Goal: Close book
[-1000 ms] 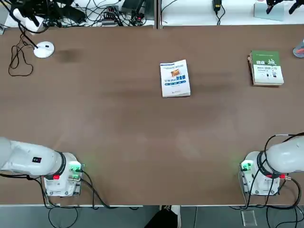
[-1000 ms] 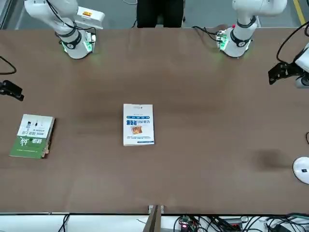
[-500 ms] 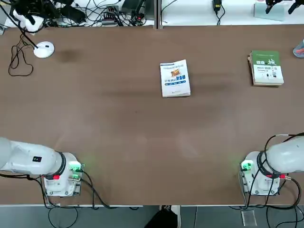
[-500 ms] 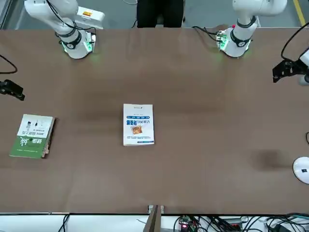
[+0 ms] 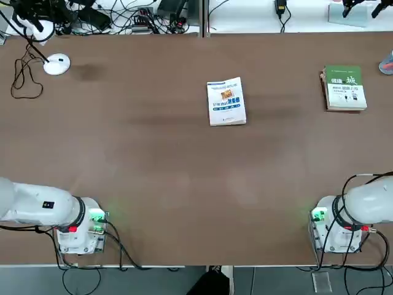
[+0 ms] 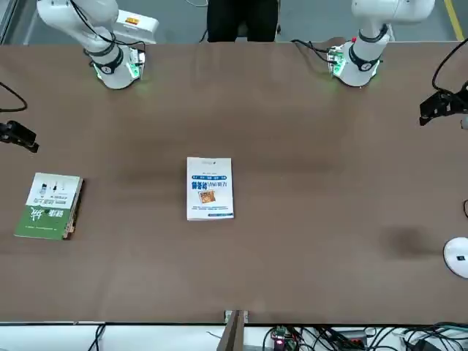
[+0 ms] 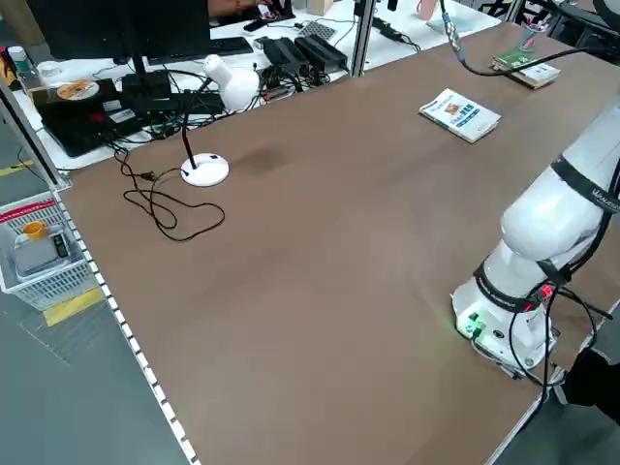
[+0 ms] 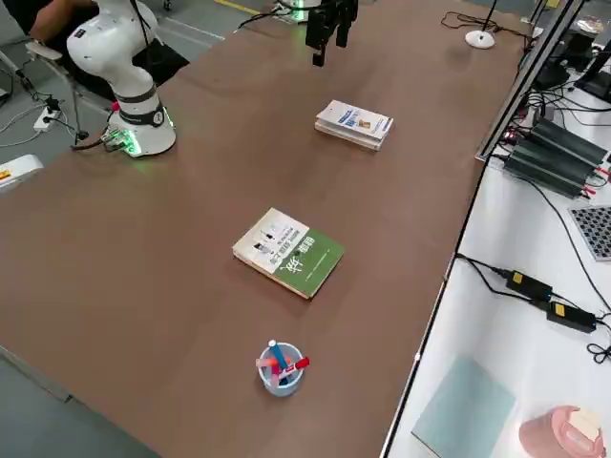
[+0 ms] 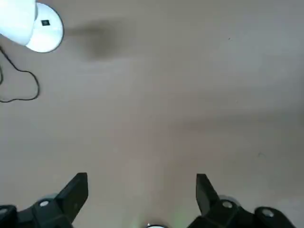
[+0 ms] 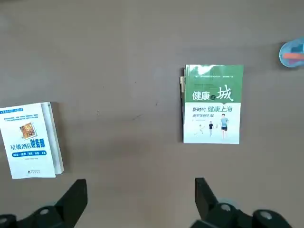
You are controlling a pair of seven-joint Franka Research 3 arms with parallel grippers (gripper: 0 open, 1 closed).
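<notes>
Retreated left end effector (image 6: 444,107), far from closed book (image 6: 210,188).

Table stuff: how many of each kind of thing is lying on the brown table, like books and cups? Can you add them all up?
Books: 2, the white and light-blue book and the green-and-white book
Cups of pens: 1, the small cup
Lamps: 1, the white lamp with its round base
Total: 4
</notes>
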